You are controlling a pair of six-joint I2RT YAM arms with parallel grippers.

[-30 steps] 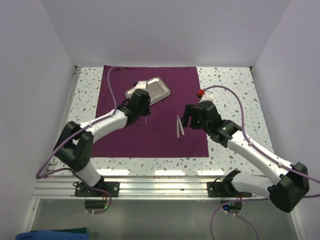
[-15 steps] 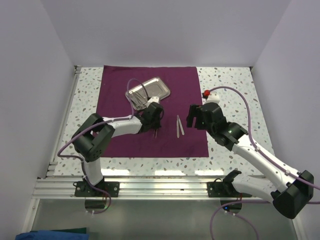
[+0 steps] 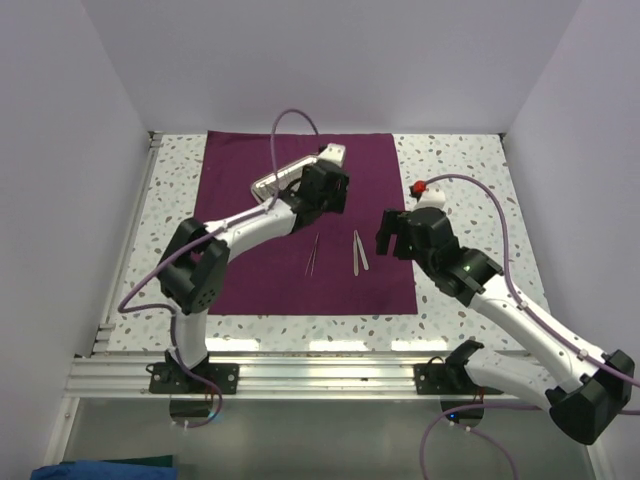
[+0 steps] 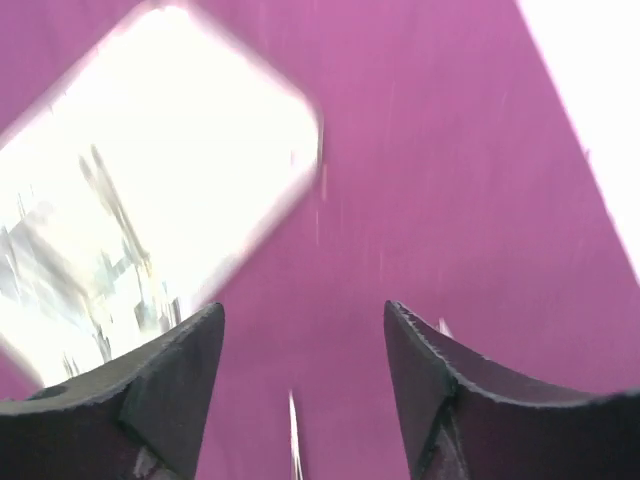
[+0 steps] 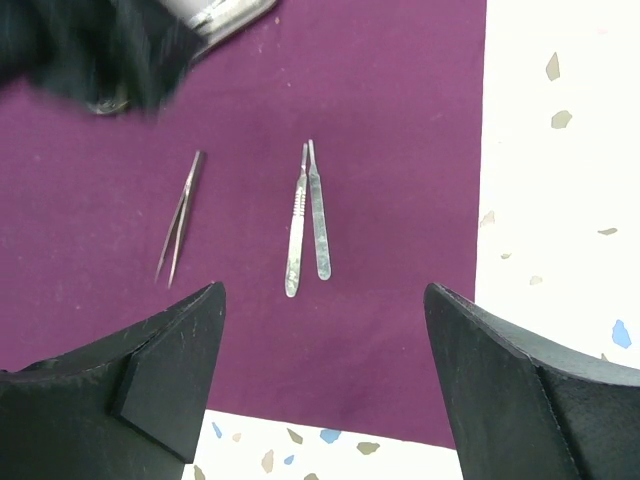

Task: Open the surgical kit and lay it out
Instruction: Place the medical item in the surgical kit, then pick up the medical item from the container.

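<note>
Speckled white table (image 3: pixel 460 160), pale walls (image 3: pixel 330 60) on three sides. A dark purple cloth wrap (image 3: pixel 250 270) lies spread flat across the middle of the table, with its right edge short of the table's right side.

The steel tray (image 4: pixel 150 200) sits on the far-left part of the cloth. In the top view it is mostly hidden under the left arm (image 3: pixel 250 225). In the left wrist view it is blown out and blurred. There are thin dark shapes in it, too smeared to name.

The left gripper (image 3: pixel 325 190) hangs over the cloth at the tray's right end. Its fingers (image 4: pixel 150 390) are spread apart with nothing between them and nothing touched. A purple cable (image 3: pixel 290 120) loops up behind it.

The tweezers (image 5: pixel 180 215) lie loose on the cloth, nearer than the tray and to its right. The split tips point toward the near edge, clear of both grippers.

Just right of the tweezers is a pair of flat silver instruments (image 5: pixel 308 220), lying side by side and close to parallel. They are touching or nearly so. The left one has a ribbed grip.

The right gripper (image 5: pixel 322 290) hovers over the near-right part of the cloth with its fingers (image 5: pixel 520 380) wide apart, grasping nothing. In the right wrist view the pair and the tweezers lie ahead of the fingers, flat on the cloth and untouched.
</note>
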